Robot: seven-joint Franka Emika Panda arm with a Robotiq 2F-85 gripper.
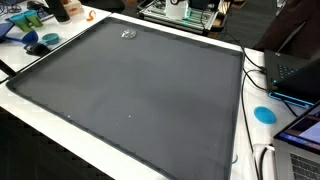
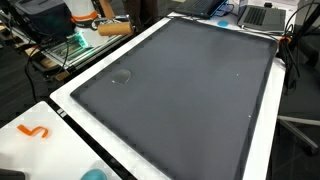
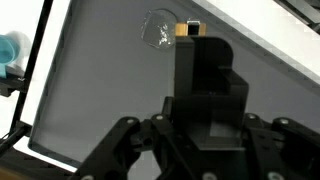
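A large dark grey mat (image 1: 140, 95) (image 2: 190, 85) (image 3: 90, 80) covers the white table. On it, near one corner, lies a small crumpled clear plastic piece (image 1: 128, 35) (image 2: 122, 76) (image 3: 160, 30). In the wrist view my gripper (image 3: 203, 120) comes in from the bottom, with its dark linkages spread to both sides. A blocky black object (image 3: 205, 85) with a small tan tip (image 3: 184, 29) fills the space between the jaws, and they appear shut on it. The fingertips themselves are hidden. The tan tip sits just beside the clear piece in this view. Neither exterior view shows the gripper.
Blue items (image 1: 35, 40) lie off one corner of the mat, and a blue disc (image 1: 264, 114) off one side. Laptops (image 1: 300, 72) (image 2: 262, 14) and cables crowd one side. An orange hook shape (image 2: 35, 131) lies on the white table edge. A cart (image 2: 70, 45) stands beside the table.
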